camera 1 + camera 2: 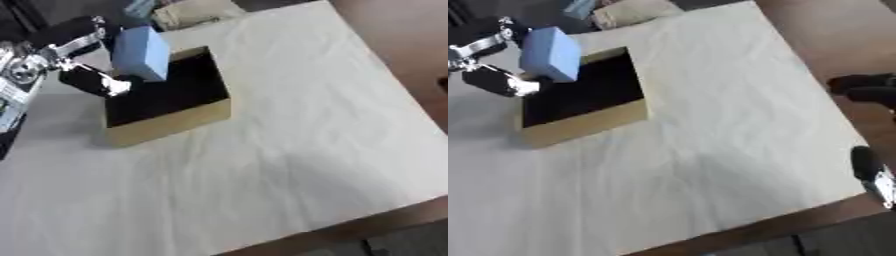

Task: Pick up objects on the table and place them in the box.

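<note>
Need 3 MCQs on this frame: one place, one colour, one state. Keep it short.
1. Where is the blue block?
A. above the box's far-left corner
B. on the bare cloth
C. at the near table edge

2. What colour is the box inside?
A. white
B. black
C. red

3. What is the left hand doing?
A. resting open
B. curled, holding nothing
C. holding the block

Key: 1 A, the block overlaps the box's rim there; 2 B, dark interior, tan walls; 3 C, fingers sit against the block.

Matt blue block [140, 52]; box [175, 117] cardboard, seemingly.
</note>
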